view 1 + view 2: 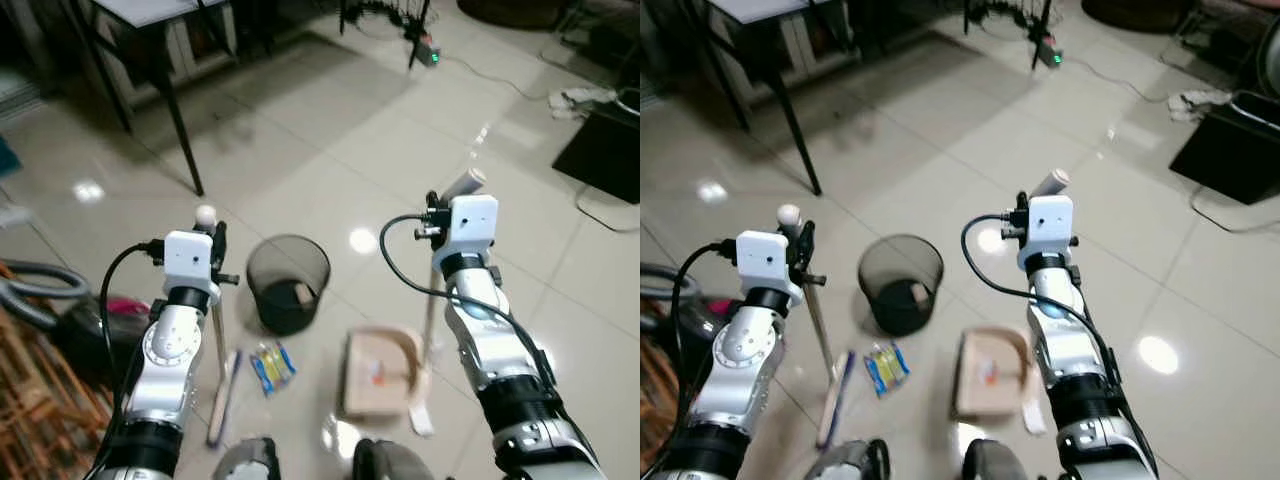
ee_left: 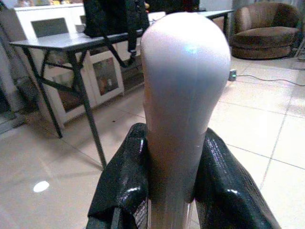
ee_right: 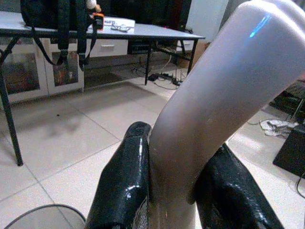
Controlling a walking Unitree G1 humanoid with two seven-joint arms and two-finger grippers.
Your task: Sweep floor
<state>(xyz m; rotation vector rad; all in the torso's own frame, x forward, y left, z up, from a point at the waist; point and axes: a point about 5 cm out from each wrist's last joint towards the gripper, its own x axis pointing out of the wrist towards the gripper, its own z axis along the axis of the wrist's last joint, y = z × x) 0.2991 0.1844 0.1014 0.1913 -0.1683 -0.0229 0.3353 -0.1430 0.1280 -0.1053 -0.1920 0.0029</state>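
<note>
On the pale glossy tile floor [image 1: 330, 150] before the robot lay the sweeping gear, with a dark-legged table [image 1: 150, 20] standing well back at the left. A black mesh wastebasket [image 1: 288, 282] stood between the two arms, something pale lying inside it. Just right of it the beige dustpan [image 1: 382, 372] rested flat on the tiles, a small reddish scrap in its tray, and its long upright handle [image 3: 224, 95] rose to the right gripper [image 3: 174, 191], whose black fingers [image 3: 124, 176] were pinched on either side of the pale, bent shaft. The left gripper [image 2: 174, 191] likewise squeezed the broom handle [image 2: 183, 71], a smooth whitish pole ending in a rounded knob; the pole ran down to the broom head [image 1: 222, 395], a narrow strip with purple bristles lying on the floor beside the left arm. A small blue-and-yellow wrapper [image 1: 272, 365] lay between broom head and dustpan, near the basket.
</note>
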